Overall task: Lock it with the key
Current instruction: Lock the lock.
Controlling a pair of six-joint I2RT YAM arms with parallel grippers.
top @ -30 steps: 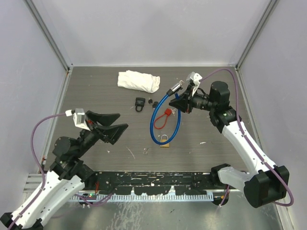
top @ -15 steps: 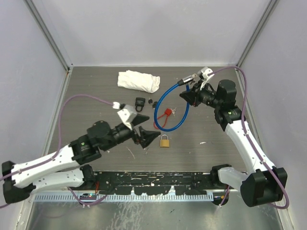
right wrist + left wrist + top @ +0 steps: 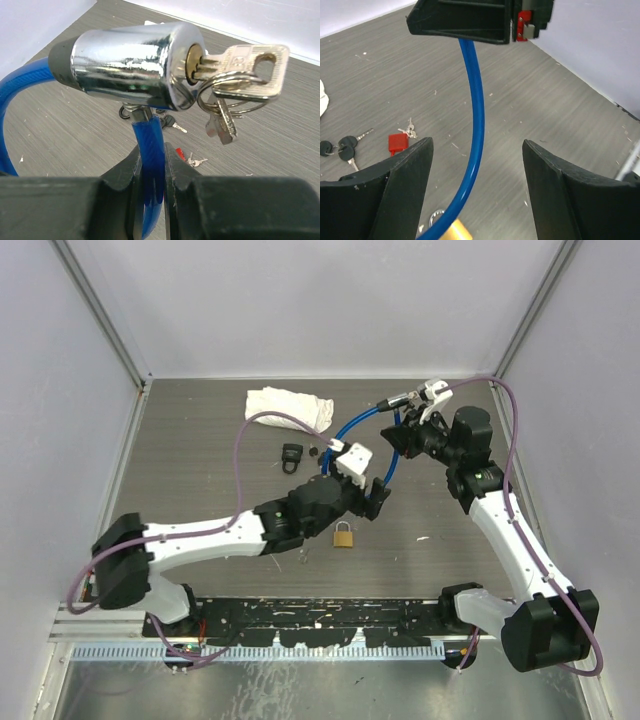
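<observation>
The left gripper (image 3: 477, 144) has swung in from near left, wide open, straddling the blue cable lock (image 3: 476, 100) that the right gripper (image 3: 152, 159) clenches aloft far right, probably to steady it for turning the key (image 3: 247, 62).

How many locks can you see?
3: a blue cable lock in the right gripper, a brass padlock beside the left gripper, a black padlock near the cloth. A red thing might be another.

Grey wood-grain table (image 3: 205, 445), pale lilac walls (image 3: 320, 300)
</observation>
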